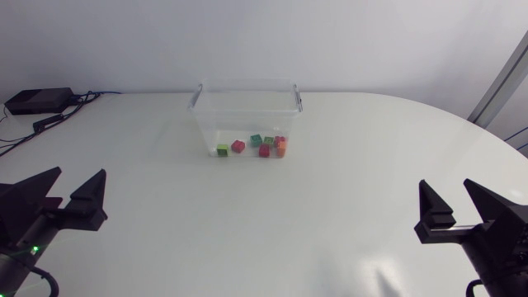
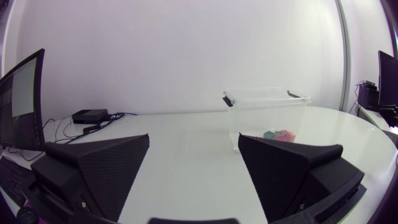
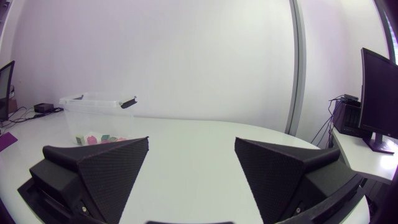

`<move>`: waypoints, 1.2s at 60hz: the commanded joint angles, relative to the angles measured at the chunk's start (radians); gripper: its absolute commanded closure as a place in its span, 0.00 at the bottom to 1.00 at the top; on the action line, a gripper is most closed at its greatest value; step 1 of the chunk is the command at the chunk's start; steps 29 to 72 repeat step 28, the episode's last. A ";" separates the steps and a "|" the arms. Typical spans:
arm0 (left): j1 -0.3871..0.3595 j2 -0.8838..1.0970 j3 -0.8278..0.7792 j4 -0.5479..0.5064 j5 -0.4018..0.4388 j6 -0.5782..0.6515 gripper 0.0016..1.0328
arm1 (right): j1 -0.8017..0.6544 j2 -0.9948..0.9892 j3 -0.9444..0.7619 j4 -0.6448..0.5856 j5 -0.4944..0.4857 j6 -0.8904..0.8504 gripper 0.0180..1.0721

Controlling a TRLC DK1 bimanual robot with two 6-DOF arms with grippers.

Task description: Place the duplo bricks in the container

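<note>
The bricks [image 1: 257, 146] are seen inside the container [image 1: 247, 83], mid-table. The left gripper [image 1: 80, 177] and right gripper [image 1: 446, 188] are held wide and empty. The task is judged finished; no further pick is needed.

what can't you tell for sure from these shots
- Brick count: the bricks in the container are too small and bunched in the head view. In the wrist views the left pincer and right pincer partly cover them.
- Left arm, right arm: cut off by the head view's edges.
- Black box on the table: too small to identify.
</note>
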 commanded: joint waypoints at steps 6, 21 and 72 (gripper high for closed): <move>-0.015 -0.092 -0.064 -0.019 -0.010 -0.038 0.03 | 0.010 -0.002 -0.017 -0.001 0.001 0.014 0.05; -0.028 -0.217 -0.124 -0.043 -0.024 -0.059 0.03 | 0.015 -0.001 -0.017 0.000 0.004 0.023 0.05; -0.028 -0.219 -0.125 -0.044 -0.025 -0.060 0.03 | 0.015 -0.001 -0.017 0.000 0.004 0.023 0.05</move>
